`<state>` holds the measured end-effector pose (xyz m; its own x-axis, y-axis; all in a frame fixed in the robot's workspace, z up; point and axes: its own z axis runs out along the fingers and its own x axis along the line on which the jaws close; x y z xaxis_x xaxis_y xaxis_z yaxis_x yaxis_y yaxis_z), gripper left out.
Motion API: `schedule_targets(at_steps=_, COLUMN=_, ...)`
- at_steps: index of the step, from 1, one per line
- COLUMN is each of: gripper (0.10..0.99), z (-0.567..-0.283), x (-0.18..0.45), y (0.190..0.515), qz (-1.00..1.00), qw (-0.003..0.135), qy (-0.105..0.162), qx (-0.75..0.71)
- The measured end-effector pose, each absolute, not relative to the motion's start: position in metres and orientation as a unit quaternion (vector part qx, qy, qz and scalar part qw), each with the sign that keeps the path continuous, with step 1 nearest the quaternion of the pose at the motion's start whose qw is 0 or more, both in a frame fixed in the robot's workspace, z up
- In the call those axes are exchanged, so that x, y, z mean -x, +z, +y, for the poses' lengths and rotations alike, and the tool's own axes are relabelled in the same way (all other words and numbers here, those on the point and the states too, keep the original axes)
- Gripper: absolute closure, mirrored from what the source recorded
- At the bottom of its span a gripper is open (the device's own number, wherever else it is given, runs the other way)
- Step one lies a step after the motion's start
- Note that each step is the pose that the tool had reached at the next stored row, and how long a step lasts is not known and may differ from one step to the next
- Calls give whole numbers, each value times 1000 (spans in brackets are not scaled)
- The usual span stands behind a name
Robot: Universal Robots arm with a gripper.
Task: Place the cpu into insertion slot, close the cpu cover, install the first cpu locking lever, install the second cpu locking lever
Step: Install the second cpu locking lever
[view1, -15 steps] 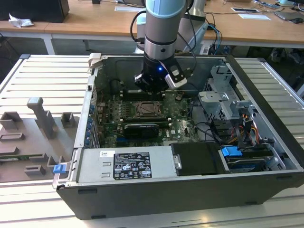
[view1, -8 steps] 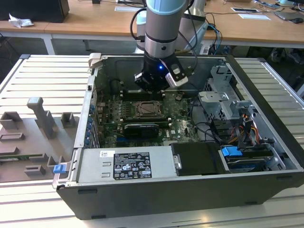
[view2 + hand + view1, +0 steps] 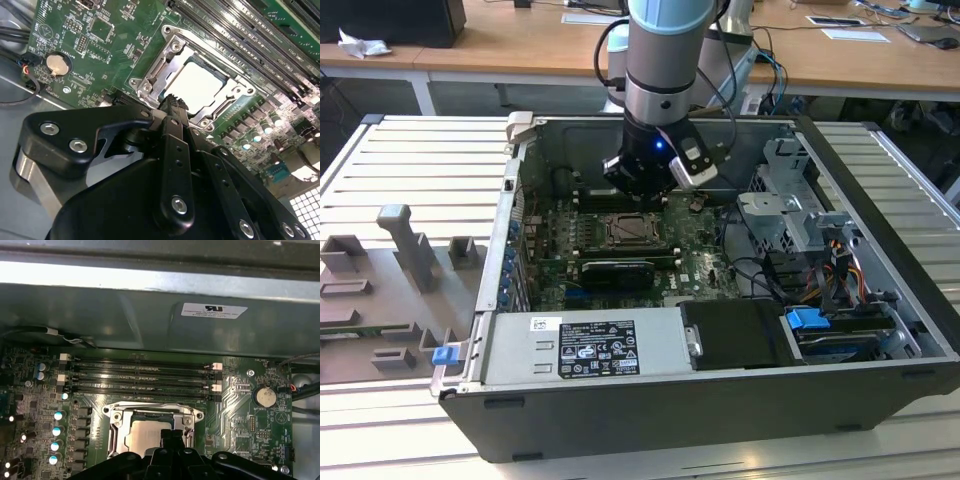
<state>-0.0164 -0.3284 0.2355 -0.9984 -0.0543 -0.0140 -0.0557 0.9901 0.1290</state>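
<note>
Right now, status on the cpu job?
Gripper shut, empty, over the socket edge. Cpu seated in insertion slot, cpu cover down around it. Nothing in the way.

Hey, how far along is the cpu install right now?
The cpu already sits in the insertion slot, and the cpu cover looks lowered around it in both wrist views. The pincer hovers at the socket's edge, holding nothing that I can see. Whether either locking lever is latched, I cannot tell.
</note>
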Motion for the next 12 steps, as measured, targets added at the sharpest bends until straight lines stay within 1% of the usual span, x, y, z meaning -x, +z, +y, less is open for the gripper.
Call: schedule_targets(at_steps=12, gripper=980, z=-339, x=16, y=236, qz=998, qw=5, qy=65, qx=28)
